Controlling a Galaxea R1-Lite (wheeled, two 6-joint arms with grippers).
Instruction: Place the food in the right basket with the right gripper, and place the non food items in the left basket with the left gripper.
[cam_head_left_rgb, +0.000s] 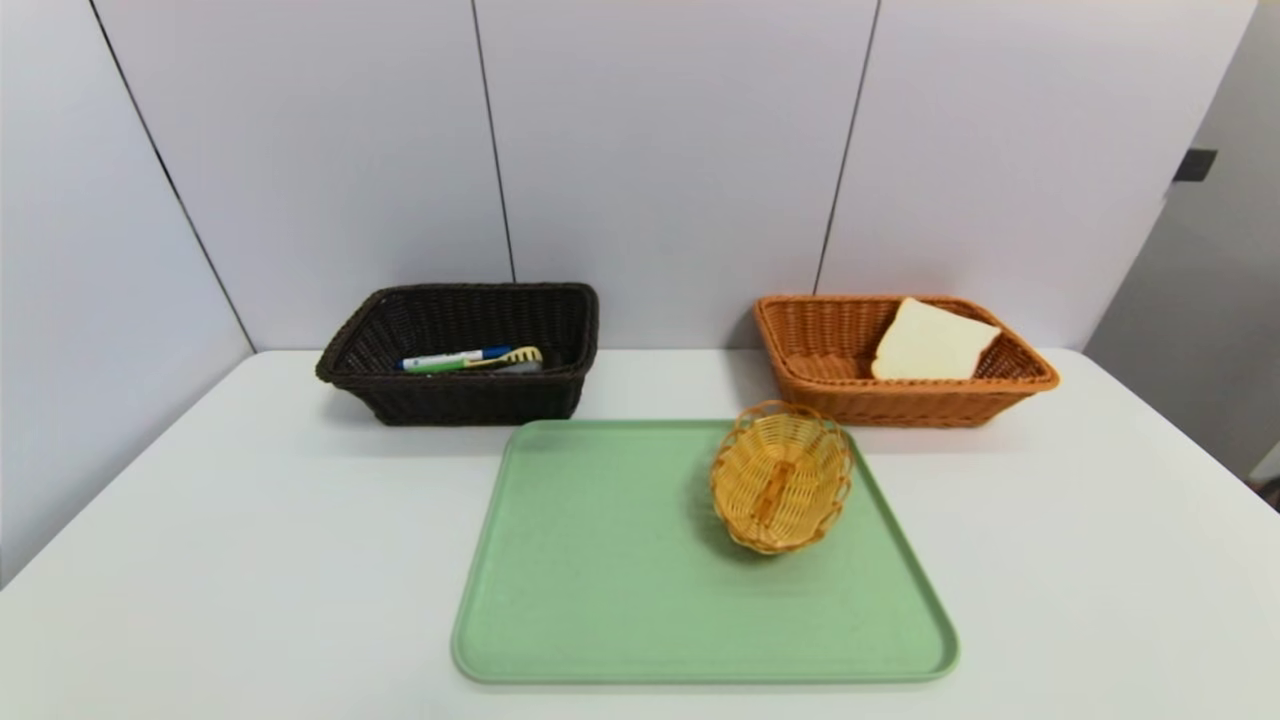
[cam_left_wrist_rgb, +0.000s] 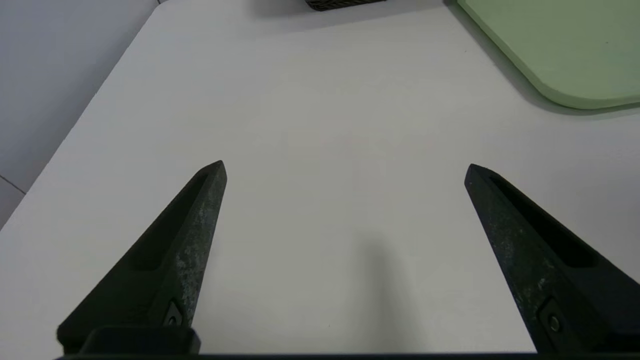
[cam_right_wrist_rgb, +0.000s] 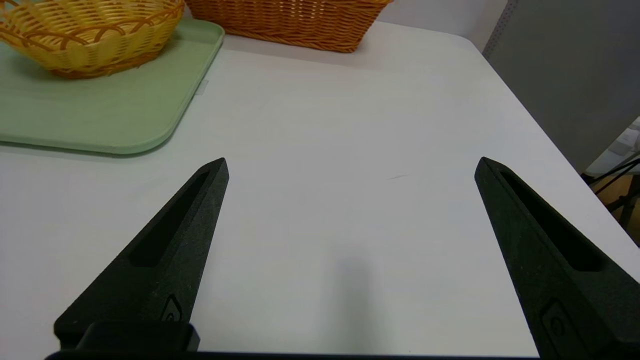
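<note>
Tabletop (cam_head_left_rgb: 250, 560) lies bare around both grippers, white and flat, with a wall along its far edge and the table's right edge dropping off beside a grey panel. The left gripper (cam_left_wrist_rgb: 345, 167) is held low over this surface, pointing level and forward, its two dark fingers (cam_left_wrist_rgb: 192, 235) spread wide with nothing between them. Ahead of it and toward the middle sits the near left corner of the green tray (cam_left_wrist_rgb: 565, 55); farther ahead, only a sliver of the dark basket (cam_left_wrist_rgb: 345, 4) shows. In the head view that dark basket (cam_head_left_rgb: 460, 395) holds a marker (cam_head_left_rgb: 455, 359) and what looks like a yellow comb or clip (cam_head_left_rgb: 515, 357), hard to tell for sure.

The right gripper (cam_right_wrist_rgb: 350, 165) mirrors the left: level, forward, jaws fully apart and empty over open table. Ahead of it and inward is the tray's near right corner (cam_right_wrist_rgb: 150, 135), and on the tray stands a small yellow wicker basket (cam_right_wrist_rgb: 90, 35). Straight ahead beyond that sits the orange basket (cam_right_wrist_rgb: 285, 22), just off the tray's far right corner. A slice of bread (cam_head_left_rgb: 930, 343) leans inside the orange basket (cam_head_left_rgb: 850, 400) against its right wall. Neither arm shows in the head view.
</note>
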